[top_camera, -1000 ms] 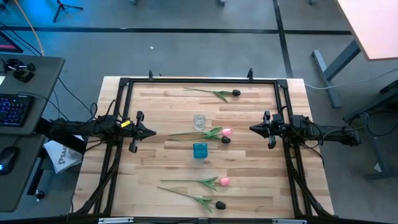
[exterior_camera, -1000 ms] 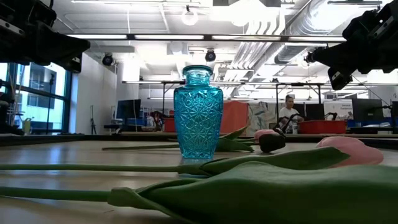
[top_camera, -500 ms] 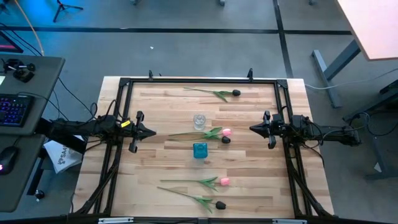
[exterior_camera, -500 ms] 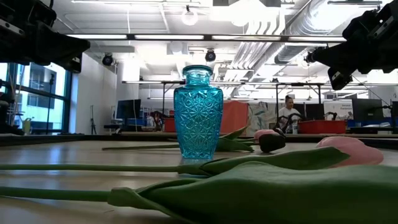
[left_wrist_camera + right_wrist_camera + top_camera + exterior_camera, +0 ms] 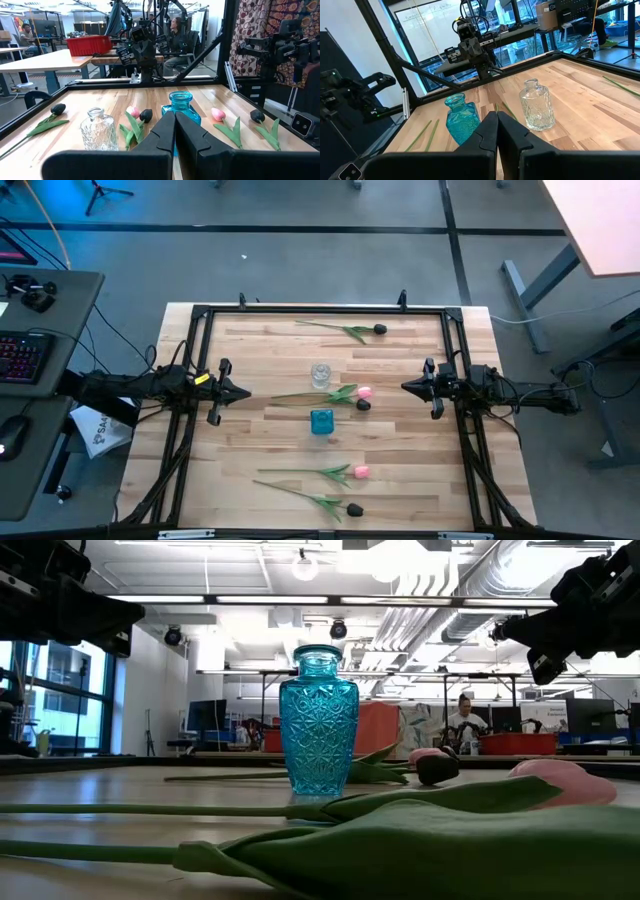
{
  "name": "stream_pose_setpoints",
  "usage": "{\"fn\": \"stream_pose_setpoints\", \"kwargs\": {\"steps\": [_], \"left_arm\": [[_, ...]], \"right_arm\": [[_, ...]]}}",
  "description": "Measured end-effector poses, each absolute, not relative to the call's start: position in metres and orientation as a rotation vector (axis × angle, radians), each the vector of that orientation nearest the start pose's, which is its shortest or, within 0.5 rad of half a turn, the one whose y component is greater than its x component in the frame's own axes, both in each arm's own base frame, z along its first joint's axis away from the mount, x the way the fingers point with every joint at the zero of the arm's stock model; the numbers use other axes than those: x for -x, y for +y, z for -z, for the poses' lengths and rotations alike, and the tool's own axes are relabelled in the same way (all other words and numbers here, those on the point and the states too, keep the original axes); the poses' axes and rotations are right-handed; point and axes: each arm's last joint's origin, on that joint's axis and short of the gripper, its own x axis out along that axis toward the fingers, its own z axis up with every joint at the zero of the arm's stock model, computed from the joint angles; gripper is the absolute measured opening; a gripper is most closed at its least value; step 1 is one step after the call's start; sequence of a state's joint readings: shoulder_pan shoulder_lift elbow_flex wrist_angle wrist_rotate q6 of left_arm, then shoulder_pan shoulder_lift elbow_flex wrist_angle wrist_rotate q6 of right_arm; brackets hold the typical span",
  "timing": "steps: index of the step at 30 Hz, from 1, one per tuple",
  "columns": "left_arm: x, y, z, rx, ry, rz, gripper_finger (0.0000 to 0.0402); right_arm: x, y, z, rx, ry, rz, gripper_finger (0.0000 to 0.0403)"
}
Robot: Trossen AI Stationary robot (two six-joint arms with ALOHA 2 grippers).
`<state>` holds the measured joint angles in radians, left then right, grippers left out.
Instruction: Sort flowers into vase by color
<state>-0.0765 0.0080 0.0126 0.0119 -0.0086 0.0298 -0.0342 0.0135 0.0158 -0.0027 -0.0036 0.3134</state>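
Note:
Five tulips lie flat on the wooden table. One dark-headed tulip (image 5: 380, 329) is near the far edge. A pink one (image 5: 365, 392) and a dark one (image 5: 363, 404) lie side by side at the centre. Another pink (image 5: 360, 471) and another dark (image 5: 354, 508) lie near the near edge. A clear glass vase (image 5: 320, 374) and a blue glass vase (image 5: 321, 421) stand upright mid-table. My left gripper (image 5: 243, 392) hovers shut at the table's left side. My right gripper (image 5: 406, 387) hovers shut at the right side. Both point at the vases.
A black metal frame (image 5: 320, 310) runs round the table's edges. Bare wood lies between each gripper and the vases. In the low view a tulip leaf (image 5: 420, 840) fills the foreground. A desk with a keyboard (image 5: 20, 355) stands left of the table. A person (image 5: 463, 720) sits far behind.

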Motion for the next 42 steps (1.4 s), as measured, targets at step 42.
{"fn": "stream_pose_setpoints", "kwargs": {"steps": [42], "left_arm": [[-0.097, -0.007, -0.168, -0.029, -0.017, 0.068, 0.0001]], "right_arm": [[-0.265, -0.134, -0.205, -1.275, 0.172, 0.842, 0.0001]]}}
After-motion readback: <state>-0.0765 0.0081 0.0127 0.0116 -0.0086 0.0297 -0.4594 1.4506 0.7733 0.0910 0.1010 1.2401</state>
